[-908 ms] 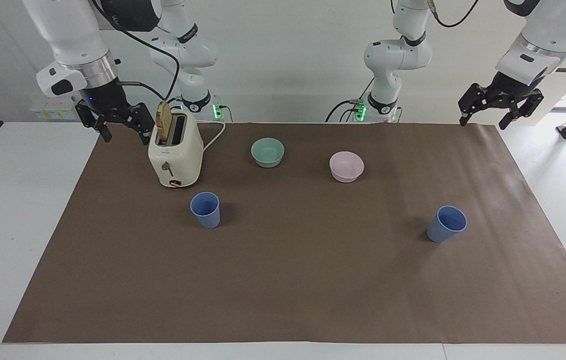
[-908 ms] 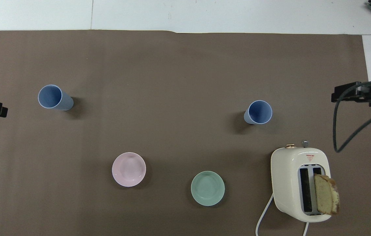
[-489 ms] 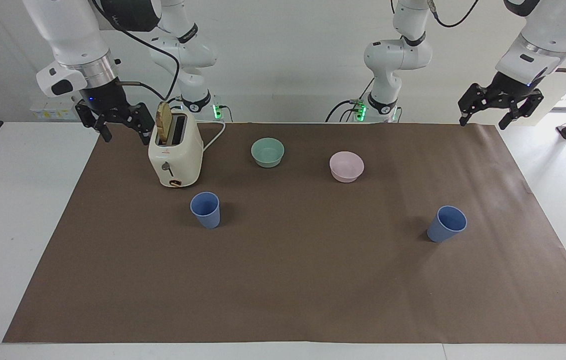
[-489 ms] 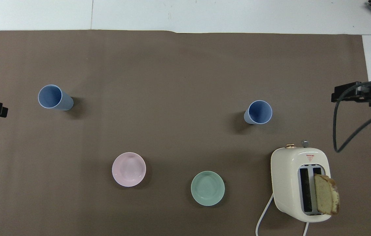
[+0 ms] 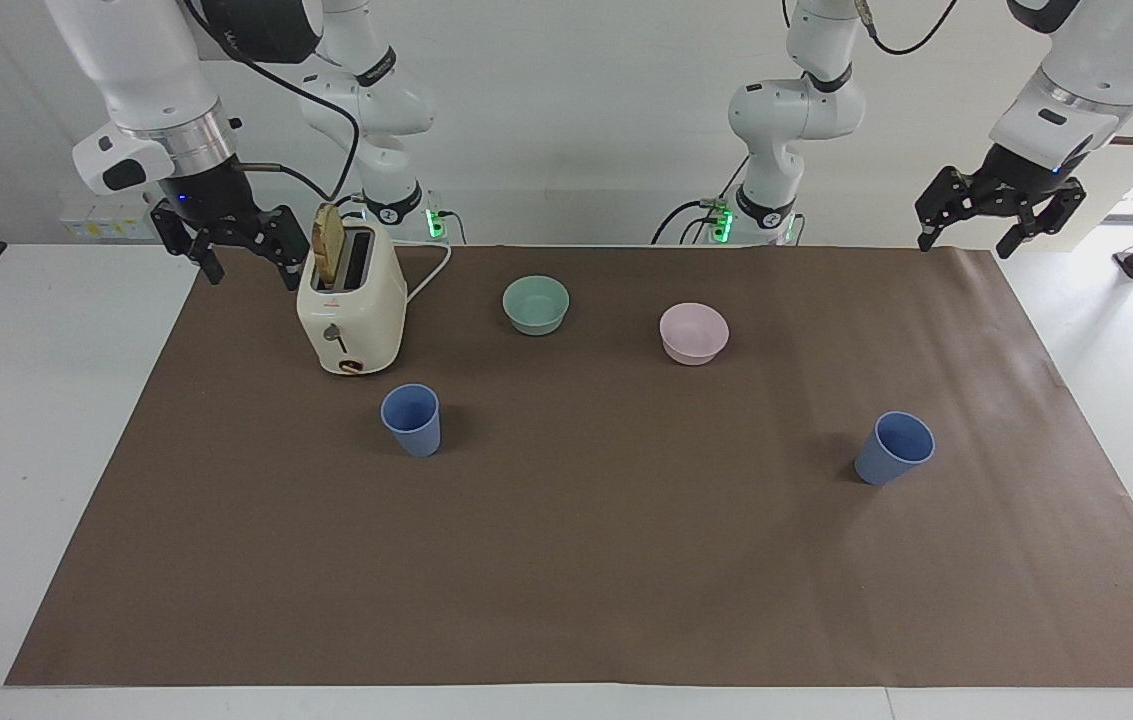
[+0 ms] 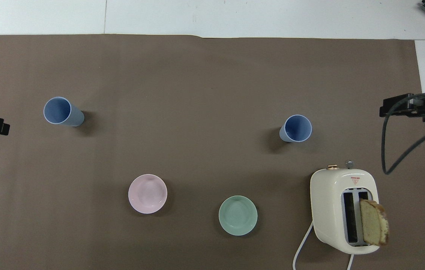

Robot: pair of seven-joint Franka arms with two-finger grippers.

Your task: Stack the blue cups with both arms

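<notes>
- Barely any movement: left gripper [image 5: 1001, 217] at the same height as a moment ago, up over the brown mat's [image 5: 566, 560] corner at the left arm's end, jaws spread, empty.
- Right gripper [image 5: 231, 245] unmoved, just beside the toaster [image 5: 351, 310], jaws spread, empty too.
- Blue cups untouched and well apart: one [image 5: 412, 420] near the toaster, farther from the robots; the other [image 5: 894, 447] toward the left arm's end.
- No grasp started; stacking all ahead.
</notes>
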